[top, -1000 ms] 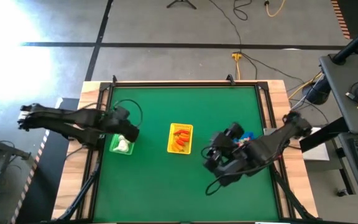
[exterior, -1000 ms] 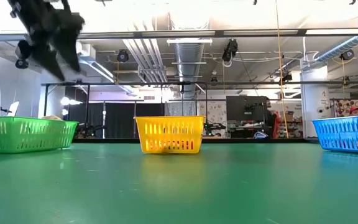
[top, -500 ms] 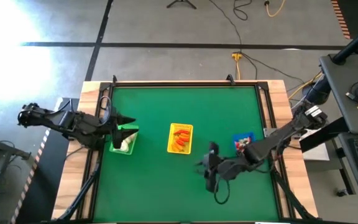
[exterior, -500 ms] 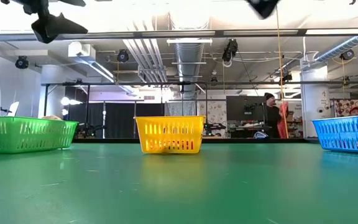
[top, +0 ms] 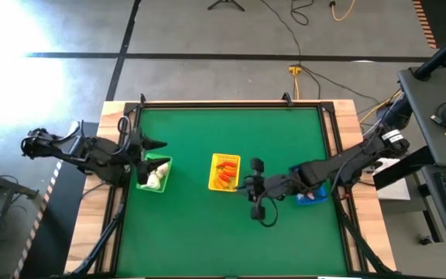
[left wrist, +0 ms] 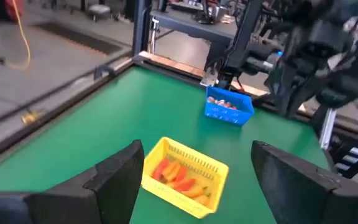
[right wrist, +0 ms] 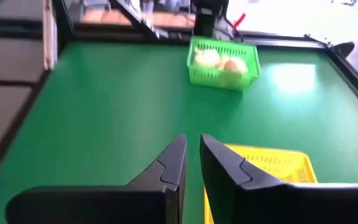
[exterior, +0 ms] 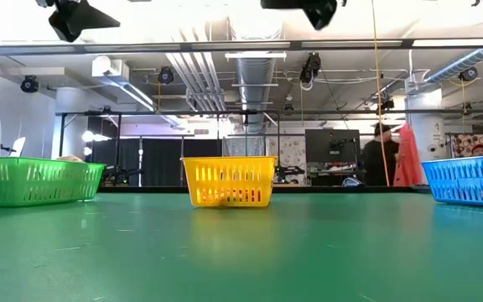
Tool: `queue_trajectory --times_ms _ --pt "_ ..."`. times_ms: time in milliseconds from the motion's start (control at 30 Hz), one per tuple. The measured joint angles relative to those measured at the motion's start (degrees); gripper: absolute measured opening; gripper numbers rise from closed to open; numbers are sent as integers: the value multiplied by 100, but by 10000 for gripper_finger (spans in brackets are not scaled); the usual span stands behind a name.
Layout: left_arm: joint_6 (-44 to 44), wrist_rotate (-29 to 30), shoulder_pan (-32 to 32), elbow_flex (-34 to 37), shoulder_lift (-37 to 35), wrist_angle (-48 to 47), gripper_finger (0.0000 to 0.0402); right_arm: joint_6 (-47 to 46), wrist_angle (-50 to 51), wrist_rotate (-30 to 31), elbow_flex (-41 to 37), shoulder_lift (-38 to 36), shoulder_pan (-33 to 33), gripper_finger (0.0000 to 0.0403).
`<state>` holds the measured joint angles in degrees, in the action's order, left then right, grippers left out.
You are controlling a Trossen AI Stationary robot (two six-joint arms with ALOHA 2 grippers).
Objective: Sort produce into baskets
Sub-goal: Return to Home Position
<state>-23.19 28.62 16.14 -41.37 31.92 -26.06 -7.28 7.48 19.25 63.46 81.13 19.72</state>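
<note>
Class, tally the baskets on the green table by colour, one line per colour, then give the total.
Green basket: 1
Yellow basket: 1
Blue basket: 1
Total: 3 baskets

Robotics lab (ceiling ducts [exterior: 254, 71], monitors [exterior: 332, 144])

The left arm stretches in from its own side with the forearm almost level. The left gripper [top: 153, 145] hangs high, its fingers [left wrist: 114, 180] spread wide apart. The right arm reaches far toward the middle. The right gripper [top: 251, 186] is high too, its fingers [right wrist: 166, 174] almost touching.
</note>
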Motion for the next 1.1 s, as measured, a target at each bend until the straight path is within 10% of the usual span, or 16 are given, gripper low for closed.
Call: queue_trajectory --times_ms 333,600,867,1100 --pt "402 85 -1 102 -13 22 278 -1564 -37 97 731 -3 -663 38" --pt "390 81 0 190 -328 -494 278 -799 -50 18 1575 0 -1003 38" --pt "1004 -358 -2 781 -1228 -318 278 694 40 -4565 1318 0 -1929 38" --pt "1457 -863 -1 1712 -2053 612 278 428 433 -3296 450 -516 -2017 38"
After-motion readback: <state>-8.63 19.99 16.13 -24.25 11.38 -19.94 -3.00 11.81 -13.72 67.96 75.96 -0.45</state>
